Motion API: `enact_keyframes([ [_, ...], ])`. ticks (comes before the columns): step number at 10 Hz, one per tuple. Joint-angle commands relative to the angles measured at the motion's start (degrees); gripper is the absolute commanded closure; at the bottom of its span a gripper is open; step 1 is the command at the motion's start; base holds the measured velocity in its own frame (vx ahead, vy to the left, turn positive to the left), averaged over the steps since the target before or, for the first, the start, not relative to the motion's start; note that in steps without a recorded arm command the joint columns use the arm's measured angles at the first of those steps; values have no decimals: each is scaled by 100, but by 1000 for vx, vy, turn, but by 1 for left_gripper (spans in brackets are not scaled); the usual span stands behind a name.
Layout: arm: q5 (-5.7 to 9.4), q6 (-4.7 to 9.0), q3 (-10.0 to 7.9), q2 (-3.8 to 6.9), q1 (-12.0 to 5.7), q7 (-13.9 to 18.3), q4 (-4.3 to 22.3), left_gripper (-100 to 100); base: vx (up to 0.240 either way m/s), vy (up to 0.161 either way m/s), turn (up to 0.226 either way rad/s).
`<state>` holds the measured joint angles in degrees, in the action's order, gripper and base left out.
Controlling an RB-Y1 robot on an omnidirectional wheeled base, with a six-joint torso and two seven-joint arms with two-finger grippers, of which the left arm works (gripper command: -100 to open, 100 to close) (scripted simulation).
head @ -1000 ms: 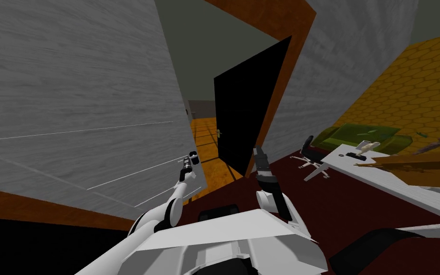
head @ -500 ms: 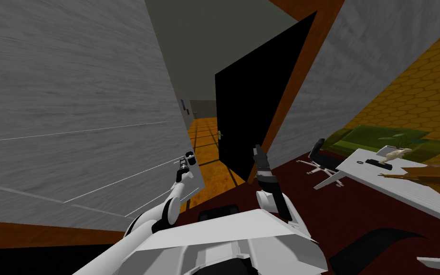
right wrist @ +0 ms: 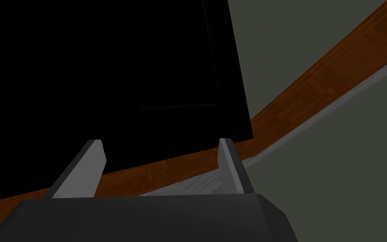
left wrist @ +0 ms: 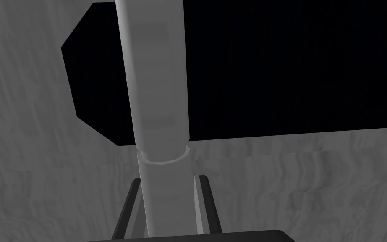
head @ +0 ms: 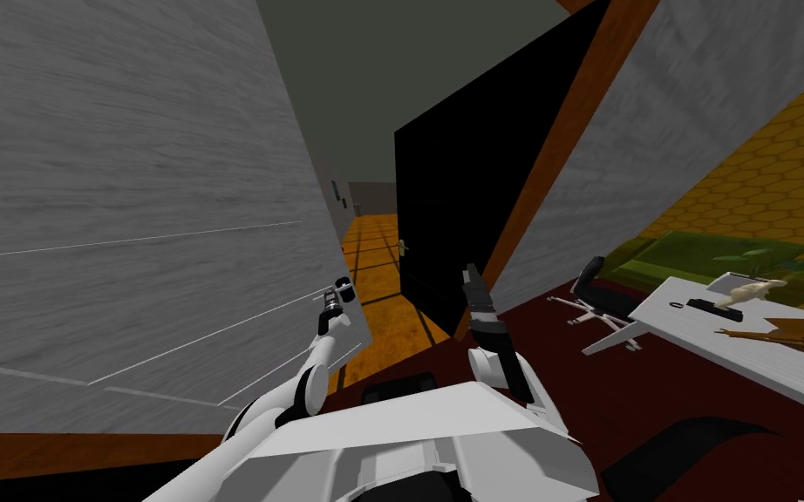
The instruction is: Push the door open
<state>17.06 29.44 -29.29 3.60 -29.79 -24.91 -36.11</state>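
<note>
A big grey door (head: 130, 218) with thin panel lines fills the left of the head view, swung away from the brown door frame (head: 566, 139). At the door's free edge, my left gripper (head: 337, 293) holds the handle. In the left wrist view that gripper (left wrist: 167, 189) is shut on a grey cylindrical handle (left wrist: 159, 105), its fingers (left wrist: 201, 201) pressing both sides. My right gripper (head: 472, 277) hangs in the doorway, touching nothing. In its own wrist view the right gripper (right wrist: 160, 164) stands open, facing a black door leaf (right wrist: 104, 75).
Beyond the gap lies an orange floor (head: 374, 253) and a black door leaf (head: 453, 200) with a small handle. To the right on the dark red floor are an office chair (head: 596, 301), a white desk (head: 705, 335) and a green sofa (head: 705, 253).
The grey door has swung further away to the left and the gap has widened. My head view has turned, sliding desk and chair right. The left gripper stays on the handle.
</note>
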Motion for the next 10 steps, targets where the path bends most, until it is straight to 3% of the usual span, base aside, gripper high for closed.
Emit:
enact_keyframes([
  [1,42,208,-93,200,-163,1,286,100,146,-55,87],
  [3,88,222,-190,220,-153,-43,353,100,105,-25,40],
  [6,88,222,-190,220,-153,-43,353,100,65,-11,16],
  [7,147,241,-313,239,-142,-100,350,100,111,-48,49],
  [10,214,262,-454,252,-128,-164,347,100,183,-60,73],
])
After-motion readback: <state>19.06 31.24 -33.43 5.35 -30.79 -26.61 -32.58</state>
